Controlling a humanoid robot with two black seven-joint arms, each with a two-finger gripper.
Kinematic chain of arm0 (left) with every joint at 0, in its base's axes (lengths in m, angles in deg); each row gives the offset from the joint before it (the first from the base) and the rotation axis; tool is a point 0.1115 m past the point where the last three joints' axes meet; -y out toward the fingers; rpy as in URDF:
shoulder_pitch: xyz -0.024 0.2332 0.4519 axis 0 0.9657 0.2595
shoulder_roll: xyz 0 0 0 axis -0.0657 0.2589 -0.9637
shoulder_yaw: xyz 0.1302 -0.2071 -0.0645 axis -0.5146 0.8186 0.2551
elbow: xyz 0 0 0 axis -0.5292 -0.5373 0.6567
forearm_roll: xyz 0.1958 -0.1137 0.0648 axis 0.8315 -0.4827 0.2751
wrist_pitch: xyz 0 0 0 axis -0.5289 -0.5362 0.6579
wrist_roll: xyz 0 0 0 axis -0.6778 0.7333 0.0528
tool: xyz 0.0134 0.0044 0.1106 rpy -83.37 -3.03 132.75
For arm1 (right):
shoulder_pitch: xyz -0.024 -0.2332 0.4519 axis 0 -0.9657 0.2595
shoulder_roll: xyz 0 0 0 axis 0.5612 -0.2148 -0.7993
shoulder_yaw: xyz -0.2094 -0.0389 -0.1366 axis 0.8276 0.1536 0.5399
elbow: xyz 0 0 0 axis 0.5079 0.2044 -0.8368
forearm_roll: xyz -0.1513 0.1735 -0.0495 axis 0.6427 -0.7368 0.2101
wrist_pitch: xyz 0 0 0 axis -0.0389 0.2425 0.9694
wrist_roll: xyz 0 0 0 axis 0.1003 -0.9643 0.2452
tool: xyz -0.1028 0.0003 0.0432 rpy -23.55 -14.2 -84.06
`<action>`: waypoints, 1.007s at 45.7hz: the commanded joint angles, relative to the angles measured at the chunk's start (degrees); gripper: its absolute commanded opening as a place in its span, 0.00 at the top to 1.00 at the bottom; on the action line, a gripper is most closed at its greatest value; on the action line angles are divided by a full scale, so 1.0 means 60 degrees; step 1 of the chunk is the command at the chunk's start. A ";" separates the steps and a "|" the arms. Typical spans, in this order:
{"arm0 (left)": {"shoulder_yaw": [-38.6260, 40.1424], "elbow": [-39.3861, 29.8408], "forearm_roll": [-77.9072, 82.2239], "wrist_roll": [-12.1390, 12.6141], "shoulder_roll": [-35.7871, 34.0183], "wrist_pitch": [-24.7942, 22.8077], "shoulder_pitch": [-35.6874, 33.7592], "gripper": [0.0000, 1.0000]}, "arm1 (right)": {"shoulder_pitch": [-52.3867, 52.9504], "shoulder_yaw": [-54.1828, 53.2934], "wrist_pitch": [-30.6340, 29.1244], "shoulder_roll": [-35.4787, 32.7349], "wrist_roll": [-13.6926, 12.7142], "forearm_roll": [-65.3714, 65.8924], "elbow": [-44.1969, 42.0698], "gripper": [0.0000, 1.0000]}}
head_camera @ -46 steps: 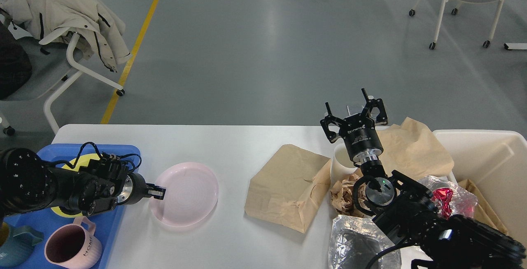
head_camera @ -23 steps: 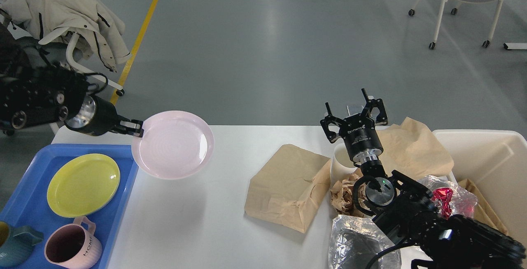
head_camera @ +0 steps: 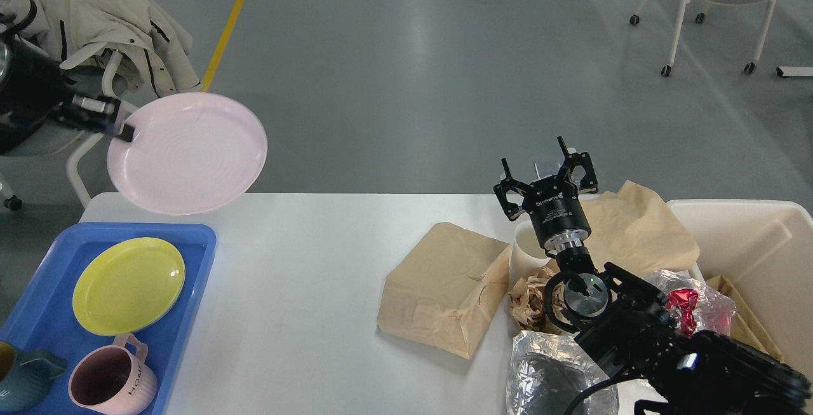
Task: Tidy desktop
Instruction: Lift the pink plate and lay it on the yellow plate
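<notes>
Up at ten o'clock, above the far left corner of the desktop point(head_camera: 305, 313), the left gripper point(head_camera: 120, 128) pinches the rim of a pink plate point(head_camera: 187, 153) and holds it in the air, tilted so its face shows toward the robot. Below it, at eight o'clock, a blue tray point(head_camera: 197, 262) lies on the white top with a yellow plate point(head_camera: 128, 285) in it, plus a pink mug point(head_camera: 111, 380) and a teal mug point(head_camera: 22, 374) at the near end.

The step in hand looks to me like carrying the pink plate to the tray. To do it well, I would level the plate before lowering, since a one-edge pinch lets it swing, then bring it down squarely over the yellow plate so the two nest, keeping clear of the mugs. Release only once the plate is resting, not above it.

Over at three o'clock the right gripper point(head_camera: 546, 180) hovers with its fingers spread wide, holding nothing, just above a white cup point(head_camera: 526, 253). Around it sit a brown paper bag point(head_camera: 444, 288), crumpled paper point(head_camera: 530, 300) and a foil bag point(head_camera: 546, 377), with a cream bin point(head_camera: 749, 237) at the edge. That rubbish is well apart from the tray, so the arms need not cross.
</notes>
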 commanded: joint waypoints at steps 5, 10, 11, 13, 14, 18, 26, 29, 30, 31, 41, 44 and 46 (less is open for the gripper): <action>0.0475 0.3713 0.1289 -0.1665 0.0101 0.2702 0.4500 1.00 | 0.0000 -0.0004 0.0000 0.0000 0.0000 0.0003 0.0011 0.00; 0.0651 0.5282 0.1114 -0.2207 0.0759 0.2996 0.5893 1.00 | 0.0000 -0.0004 0.0000 0.0000 0.0000 0.0003 0.0011 0.00; 0.0680 0.5516 0.1055 -0.2252 0.0833 0.2997 0.6157 1.00 | 0.0000 -0.0004 0.0000 0.0000 0.0000 0.0003 0.0011 0.00; 0.0724 0.5883 0.0894 -0.2281 0.0965 0.3026 0.6655 1.00 | 0.0000 -0.0004 0.0000 0.0000 0.0000 0.0003 0.0011 0.00; 0.0768 0.6030 0.0792 -0.2281 0.1024 0.3055 0.6860 1.00 | 0.0000 -0.0004 0.0000 0.0000 0.0000 0.0003 0.0011 0.00; 0.0783 0.6353 0.0411 -0.2237 0.1287 0.3201 0.7287 1.00 | 0.0000 -0.0004 0.0000 0.0000 0.0000 0.0003 0.0011 0.00; 0.0812 0.6456 0.0308 -0.2047 0.1639 0.3421 0.7697 1.00 | 0.0000 -0.0004 0.0000 0.0000 0.0000 0.0003 0.0011 0.00; 0.0827 0.6456 0.0293 -0.1843 0.1771 0.3538 0.7771 1.00 | 0.0000 -0.0004 0.0000 0.0000 0.0000 0.0003 0.0011 0.00; 0.0827 0.6442 0.0264 -0.1784 0.1815 0.3553 0.7785 1.00 | 0.0000 -0.0004 0.0000 0.0000 0.0000 0.0003 0.0011 0.00; 0.0813 0.6456 0.0235 -0.1740 0.1859 0.3553 0.7814 1.00 | 0.0000 -0.0004 0.0000 0.0000 0.0000 0.0003 0.0011 0.00; 0.0813 0.6646 0.0132 -0.1681 0.1918 0.3700 0.8166 0.98 | 0.0000 -0.0004 0.0000 0.0000 0.0000 0.0003 0.0011 0.00; 0.0827 0.6691 0.0117 -0.1681 0.1918 0.3758 0.8268 0.93 | 0.0000 -0.0004 0.0000 0.0000 0.0000 0.0003 0.0011 0.00; 0.0871 0.6691 0.0117 -0.1681 0.1932 0.3773 0.8283 0.89 | 0.0000 -0.0004 0.0000 0.0000 0.0000 0.0003 0.0011 0.00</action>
